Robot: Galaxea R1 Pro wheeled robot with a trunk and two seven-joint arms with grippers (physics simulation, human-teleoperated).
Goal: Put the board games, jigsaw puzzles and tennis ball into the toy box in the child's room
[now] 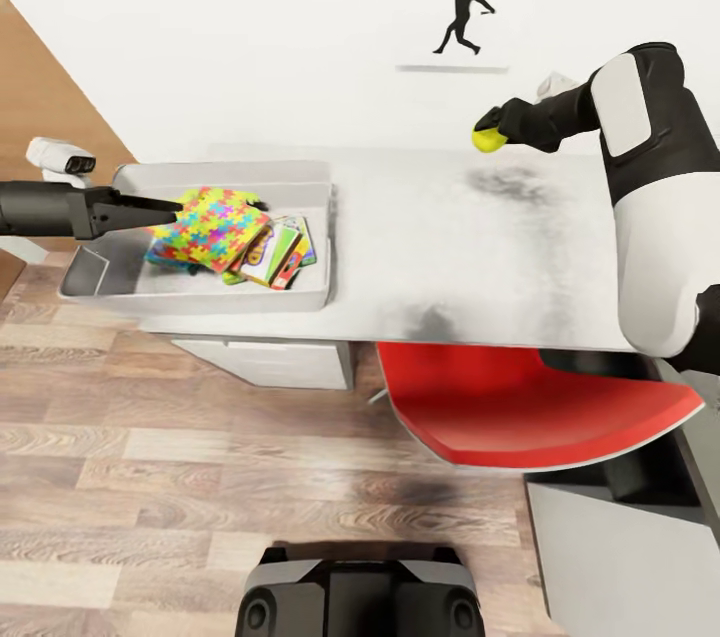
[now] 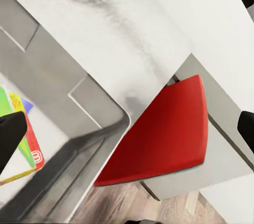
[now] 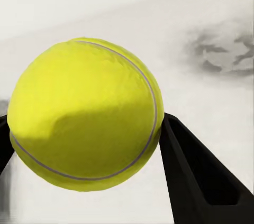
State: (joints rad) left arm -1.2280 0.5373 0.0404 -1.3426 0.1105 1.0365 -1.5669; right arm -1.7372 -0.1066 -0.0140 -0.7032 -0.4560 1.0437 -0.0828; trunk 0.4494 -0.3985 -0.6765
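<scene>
The toy box [image 1: 200, 300] stands on the left end of the table [image 1: 450, 247]. In it a jigsaw puzzle [image 1: 212, 225] lies on top of board games [image 1: 282, 253]. My left gripper [image 1: 175, 209] reaches into the box from the left, its tips at the puzzle's edge. In the left wrist view its fingers [image 2: 10, 139] stand wide apart and open, above a board game [image 2: 29, 142] and the box wall [image 2: 79, 97]. My right gripper [image 1: 492, 131] is shut on the tennis ball [image 1: 488, 139], held above the table's far right part. Up close, the ball [image 3: 84, 113] sits between both fingers [image 3: 196, 176].
A red chair [image 1: 530, 407] is tucked under the table's front edge to the right, also seen as the chair [image 2: 164, 134]. A white drawer unit [image 1: 270, 362] stands beneath the box end. A white wall with a baseball-player silhouette [image 1: 462, 12] backs the table. Wood floor lies in front.
</scene>
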